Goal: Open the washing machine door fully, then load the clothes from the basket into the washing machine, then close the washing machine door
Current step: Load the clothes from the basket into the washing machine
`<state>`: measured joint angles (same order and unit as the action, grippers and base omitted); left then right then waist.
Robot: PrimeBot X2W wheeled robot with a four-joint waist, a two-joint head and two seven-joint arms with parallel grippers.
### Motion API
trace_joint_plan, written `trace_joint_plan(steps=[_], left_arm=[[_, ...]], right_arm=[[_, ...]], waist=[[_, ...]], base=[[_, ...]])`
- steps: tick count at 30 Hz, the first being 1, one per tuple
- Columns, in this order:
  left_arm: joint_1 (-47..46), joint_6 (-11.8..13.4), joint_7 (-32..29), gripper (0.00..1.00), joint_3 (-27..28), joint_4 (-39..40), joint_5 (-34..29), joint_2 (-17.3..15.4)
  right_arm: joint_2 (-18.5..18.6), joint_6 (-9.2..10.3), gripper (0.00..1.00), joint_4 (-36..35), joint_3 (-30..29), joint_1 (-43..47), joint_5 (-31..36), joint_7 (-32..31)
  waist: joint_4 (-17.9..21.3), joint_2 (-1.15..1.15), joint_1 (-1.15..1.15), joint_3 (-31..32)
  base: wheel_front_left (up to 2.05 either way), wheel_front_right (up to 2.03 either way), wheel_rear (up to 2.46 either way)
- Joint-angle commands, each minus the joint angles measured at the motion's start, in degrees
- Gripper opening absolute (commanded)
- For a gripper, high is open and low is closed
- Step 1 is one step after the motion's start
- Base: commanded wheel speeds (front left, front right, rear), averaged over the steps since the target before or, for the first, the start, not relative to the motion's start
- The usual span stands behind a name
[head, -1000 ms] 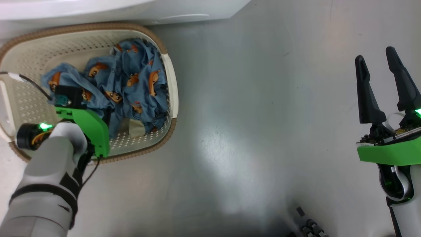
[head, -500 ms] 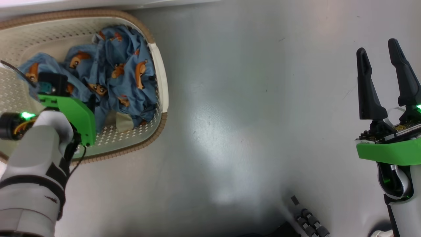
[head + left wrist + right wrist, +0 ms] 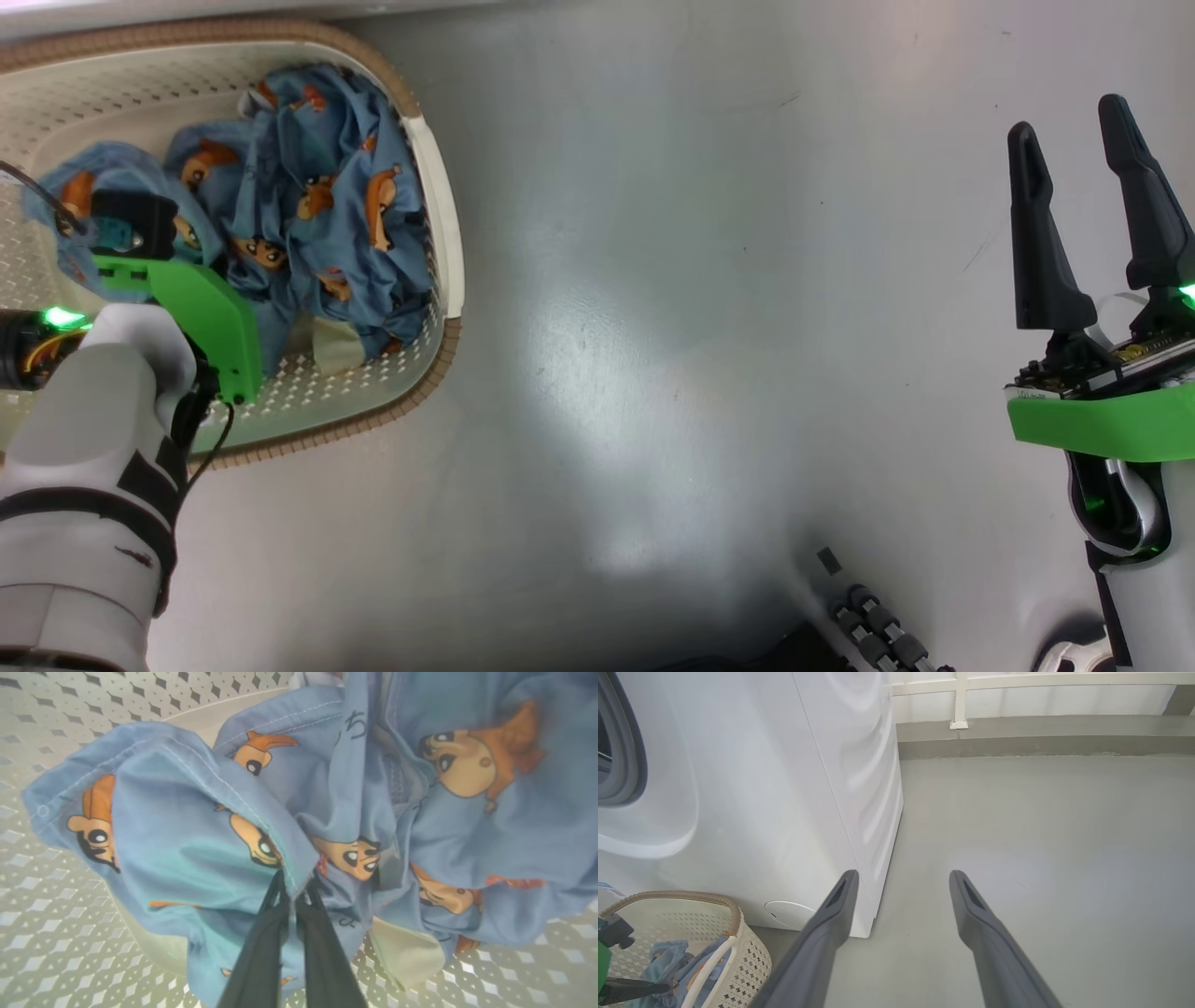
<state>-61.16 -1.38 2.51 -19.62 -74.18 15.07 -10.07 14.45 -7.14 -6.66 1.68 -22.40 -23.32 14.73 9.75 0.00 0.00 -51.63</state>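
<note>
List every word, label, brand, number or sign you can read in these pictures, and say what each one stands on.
No text reads clearly in any view.
On the clothes: small dark marks that look like script, too small and creased to read.
On the washing machine: plain white panels, nothing legible.
On the basket: no lettering to be seen.

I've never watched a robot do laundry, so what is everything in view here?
clothes: one crumpled heap, light blue with orange cartoon figures, inside the basket
basket: one, cream with brown rim, on the floor before the washing machine
washing machine: one, white, grey gasket at its opening, behind the basket
floor: grey, glossy
railing: one, white, by the far wall
left gripper: one, dark fingers, shut on the clothes in the basket
right gripper: one, dark fingers, open, above the floor
</note>
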Motion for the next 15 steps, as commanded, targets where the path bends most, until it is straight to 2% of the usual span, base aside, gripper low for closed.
trace_joint_plan(steps=[1, 8, 15], left_arm=[[1.1, 0.4, 0.1, 0.00, 0.7, 0.2, 0.7, -2.0], [1.4, 0.2, 1.9, 0.00, 1.5, 0.2, 2.4, -0.9], [3.7, -1.2, 8.0, 0.00, 3.7, 0.2, 5.6, 0.7]], right_arm=[[0.4, -0.35, 1.00, -1.3, 1.3, 1.8, -0.1, 0.3], [0.6, -0.35, 1.00, -1.3, 0.6, 2.1, 0.1, 0.3], [0.9, -0.35, 1.00, -0.7, -0.2, 3.2, 0.3, 0.3]], waist=[[-0.1, 0.00, 0.00, 0.3], [-1.4, 0.00, 0.00, 1.8], [-3.6, 0.00, 0.00, 6.2]], base=[[0.00, 0.00, 0.00], [0.00, 0.00, 0.00], [0.00, 0.00, 0.00]])
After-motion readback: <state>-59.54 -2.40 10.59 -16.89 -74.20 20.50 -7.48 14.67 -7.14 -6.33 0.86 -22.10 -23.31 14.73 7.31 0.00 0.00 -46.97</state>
